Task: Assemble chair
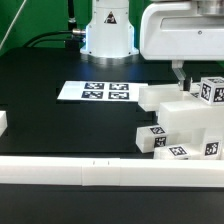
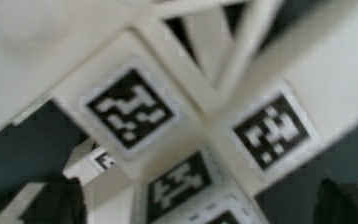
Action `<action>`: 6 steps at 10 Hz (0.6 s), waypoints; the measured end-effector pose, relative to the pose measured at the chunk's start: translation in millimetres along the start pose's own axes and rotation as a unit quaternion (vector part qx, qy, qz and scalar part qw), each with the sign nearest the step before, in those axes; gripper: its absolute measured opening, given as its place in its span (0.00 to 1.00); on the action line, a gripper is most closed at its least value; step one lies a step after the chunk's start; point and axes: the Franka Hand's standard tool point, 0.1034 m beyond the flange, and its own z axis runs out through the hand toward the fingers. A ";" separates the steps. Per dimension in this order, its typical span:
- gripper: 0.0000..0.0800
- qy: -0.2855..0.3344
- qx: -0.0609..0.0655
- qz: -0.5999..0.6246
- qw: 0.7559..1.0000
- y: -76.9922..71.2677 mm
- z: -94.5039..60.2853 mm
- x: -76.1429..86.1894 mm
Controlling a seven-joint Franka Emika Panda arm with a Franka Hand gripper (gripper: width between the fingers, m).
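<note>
- A black table point(image 1: 40, 110) is seen, and the marker board point(image 1: 95, 91) lies flat on it; all places below are given from this board
- The white arm point(image 1: 185, 35) is found behind the marker board and toward the exterior view's right, with its round base point(image 1: 108, 30) straight behind the board
- A long low white border rail point(image 1: 90, 172) is laid in front of the marker board, along the near edge of the table
- The chair point(image 1: 185, 118) is not joined: its chunky white pieces with black-and-white tags are gathered just beside the marker board, on the exterior view's right, some of them stacked or touching
- The gripper point(image 1: 180, 75) is held above these pieces, to the exterior view's right of the marker board
- In the blurred wrist view the dark fingers point(image 2: 350, 200) are seen spread wide, with tagged chair faces under them; the jaws are taken as open, and nothing is seen clamped
</note>
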 end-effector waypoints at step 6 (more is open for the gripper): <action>0.65 -0.011 -0.025 -0.175 0.984 -0.3 0.2 -3.7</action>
